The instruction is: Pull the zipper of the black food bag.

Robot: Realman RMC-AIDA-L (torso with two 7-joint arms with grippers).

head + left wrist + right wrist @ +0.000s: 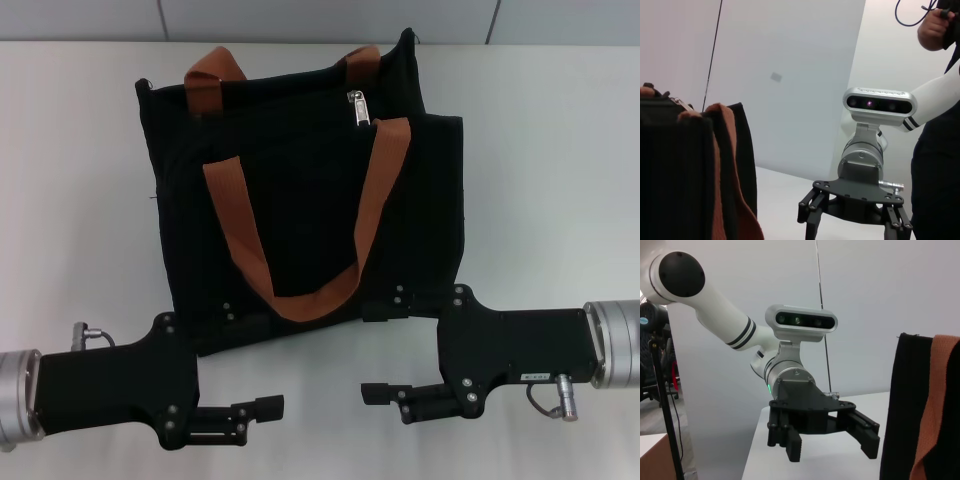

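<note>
The black food bag (300,180) lies on the white table (560,200), with two rust-brown handles (375,190) across it. The silver zipper pull (357,108) sits on the zipper line near the bag's far edge, right of centre. My left gripper (265,407) hovers near the table's front edge, in front of the bag's left corner, apart from it. My right gripper (378,392) is in front of the bag's right corner, facing the left one. The right wrist view shows the left gripper (830,450) open and empty. The left wrist view shows the right gripper (854,231) spread open.
A person in dark clothes (940,150) stands beyond the right arm. The bag's edge also shows in the left wrist view (670,170) and in the right wrist view (902,405). A grey wall (320,18) runs behind the table. A thin black stand (665,415) rises beside the table.
</note>
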